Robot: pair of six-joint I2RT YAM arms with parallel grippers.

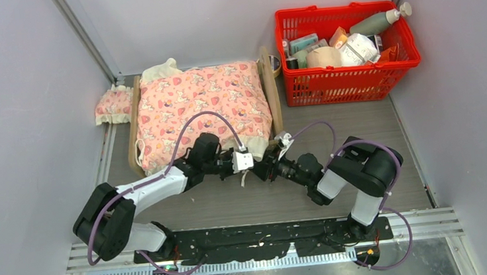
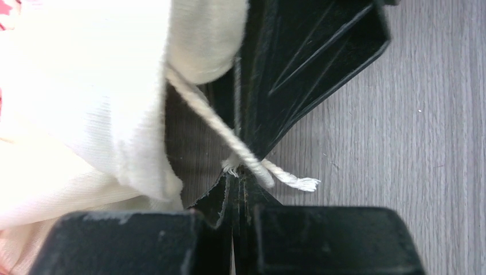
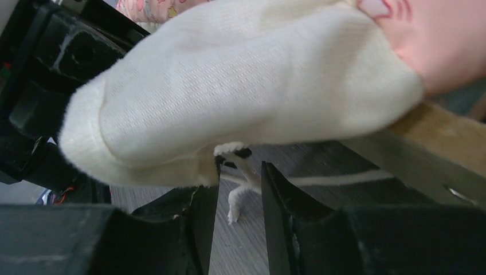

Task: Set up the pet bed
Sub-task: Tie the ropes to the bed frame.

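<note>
The pet bed [image 1: 272, 92] lies at the back left, its light wooden side rails showing. A pink patterned blanket [image 1: 205, 104] with a cream frill [image 3: 240, 80] covers it and hides the mattress. Both grippers meet at the bed's near right corner. My left gripper [image 2: 239, 172] [image 1: 245, 162] is shut on a thin white cord [image 2: 229, 134] that comes off the frill. My right gripper [image 3: 240, 172] [image 1: 267, 163] faces it, open, with the cord's frayed end [image 3: 236, 200] hanging loose between its fingers. A wooden rail [image 3: 441, 143] runs beside it.
A small pink frilled pillow [image 1: 113, 105] lies left of the bed against the wall. A red basket [image 1: 348, 75] full of bottles and packets stands at the back right. Grey walls close in left, right and back.
</note>
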